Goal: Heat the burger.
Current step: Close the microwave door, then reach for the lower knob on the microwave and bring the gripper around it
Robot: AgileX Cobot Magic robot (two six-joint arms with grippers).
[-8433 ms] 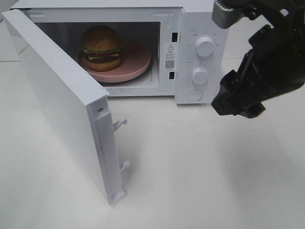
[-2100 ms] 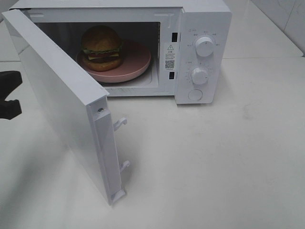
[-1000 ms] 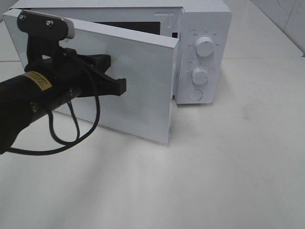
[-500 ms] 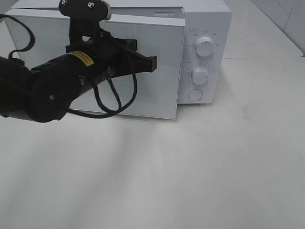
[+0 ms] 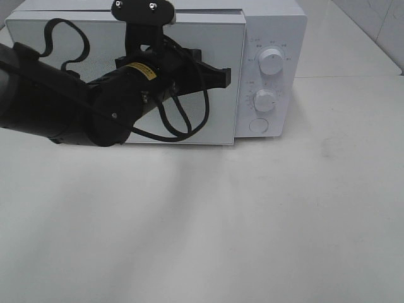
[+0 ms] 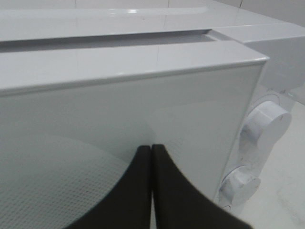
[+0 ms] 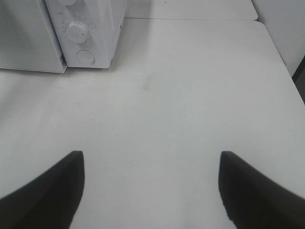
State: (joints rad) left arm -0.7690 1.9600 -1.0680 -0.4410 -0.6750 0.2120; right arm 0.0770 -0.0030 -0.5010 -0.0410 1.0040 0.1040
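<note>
The burger is hidden behind the white microwave door (image 5: 214,120). The door stands almost flush against the microwave (image 5: 271,25). A thin gap still shows along its top in the left wrist view. My left gripper (image 5: 225,76) is shut and empty. Its fingertips (image 6: 143,155) press against the door front (image 6: 119,109) near the latch edge. My right gripper (image 7: 150,157) is open and empty, hovering over bare table away from the microwave (image 7: 95,24). It is out of the exterior high view.
The control panel holds an upper knob (image 5: 271,61), a lower knob (image 5: 264,100) and a round button (image 5: 257,125) right of the door. The white table (image 5: 284,221) stretches in front. A cable loops off my left arm (image 5: 69,113).
My left arm came in from the left and swung the open door shut, hiding the burger and pink plate. The right arm left the exterior high view earlier.
</note>
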